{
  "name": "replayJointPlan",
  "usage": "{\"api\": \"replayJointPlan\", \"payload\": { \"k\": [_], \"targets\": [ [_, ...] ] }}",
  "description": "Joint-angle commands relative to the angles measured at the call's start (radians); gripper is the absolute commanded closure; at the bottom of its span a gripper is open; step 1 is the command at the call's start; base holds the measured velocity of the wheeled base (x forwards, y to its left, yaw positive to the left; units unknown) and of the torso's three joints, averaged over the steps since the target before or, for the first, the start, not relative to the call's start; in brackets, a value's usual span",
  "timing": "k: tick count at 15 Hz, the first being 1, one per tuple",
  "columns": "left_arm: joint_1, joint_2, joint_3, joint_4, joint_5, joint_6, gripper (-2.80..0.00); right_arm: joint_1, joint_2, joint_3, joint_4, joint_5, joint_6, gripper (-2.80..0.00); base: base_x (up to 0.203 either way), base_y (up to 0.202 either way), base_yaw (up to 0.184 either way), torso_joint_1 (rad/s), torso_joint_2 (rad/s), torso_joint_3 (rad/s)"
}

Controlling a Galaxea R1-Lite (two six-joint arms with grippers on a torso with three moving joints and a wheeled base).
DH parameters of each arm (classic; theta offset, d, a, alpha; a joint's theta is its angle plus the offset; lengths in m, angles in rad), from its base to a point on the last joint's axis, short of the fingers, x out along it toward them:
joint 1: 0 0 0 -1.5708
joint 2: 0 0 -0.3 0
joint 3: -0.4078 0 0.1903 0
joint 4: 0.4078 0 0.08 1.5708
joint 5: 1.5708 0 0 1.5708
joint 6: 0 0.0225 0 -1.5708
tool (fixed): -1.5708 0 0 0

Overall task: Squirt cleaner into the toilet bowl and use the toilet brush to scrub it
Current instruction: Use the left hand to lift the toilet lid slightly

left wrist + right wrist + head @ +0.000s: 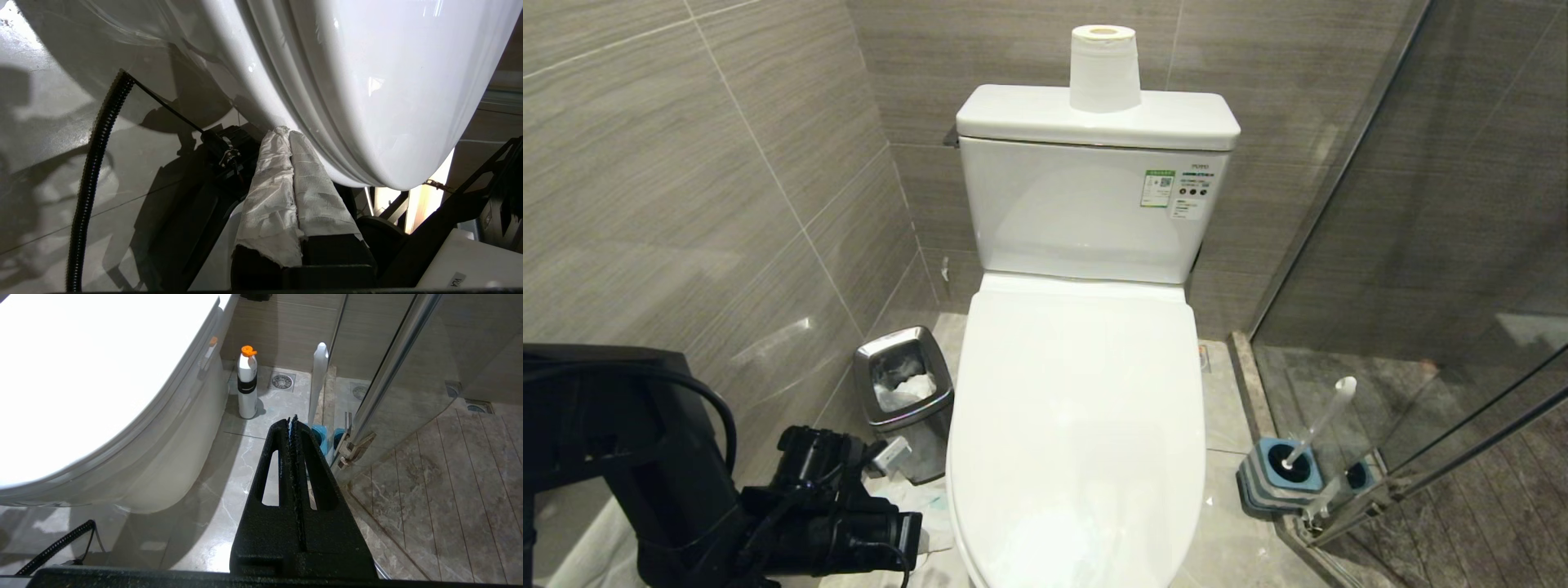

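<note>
Because shut under its flat white lid, cannot look into the toilet bowl yet, so cannot tell about any blue cleaner in the water. Needs opening first, most likely.

Explains the left end effector: pressed shut, both fingers wrapped in white cloth, tips poked up against the rim of lid and seat at the front of the bowl, on its left side. Fingers squeezed together probably to make one thin wedge for slipping under the edge and pushing up. Cloth probably for softness, to keep from scratching or sliding. Cannot tell whether under the lid or only touching its edge.

Well apart from that end effector, across the bowl: toilet brush, standing tilted in its blue-topped holder, handle leaning toward the glass shower door. Kept upright like that for an easy grab.

Just past the tips of the right end effector, that brush. Closed tight too, holding nothing, hanging low over the floor, waiting its turn by the look of it. Farther past those tips, beside the bowl's foot: white bottle with an orange cap, maybe the cleaner, not sure.

Just past the left end effector, by the wall: small steel bin with paper inside. Far off, up on the tank: paper roll, out of the way.
</note>
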Motion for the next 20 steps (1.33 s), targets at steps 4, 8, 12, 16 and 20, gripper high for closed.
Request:
{"api": "replayJointPlan", "payload": {
  "k": [4,8,12,16,20],
  "targets": [
    [-0.006,0.003,-0.016,-0.004,-0.002,-0.007,0.00,0.000,0.000,0.002,0.000,0.000,0.000,0.00,0.000,0.000,0.000,0.000,0.00,0.000],
    [-0.010,0.011,-0.033,0.011,-0.001,-0.010,0.00,0.000,0.000,0.002,0.000,0.000,0.000,0.00,0.000,0.000,0.000,0.000,0.00,0.000],
    [-0.011,0.020,-0.047,0.029,0.011,-0.009,0.00,0.000,0.000,0.002,0.000,0.000,0.000,0.00,0.000,0.000,0.000,0.000,0.00,0.000],
    [-0.014,0.026,-0.057,0.029,0.032,-0.007,0.00,0.000,0.000,0.002,0.000,0.000,0.000,0.00,0.000,0.000,0.000,0.000,0.00,0.000],
    [-0.036,0.027,-0.056,0.028,0.043,-0.012,0.00,0.000,0.000,0.002,0.000,0.000,0.000,0.00,0.000,0.000,0.000,0.000,0.00,0.000]
  ]
}}
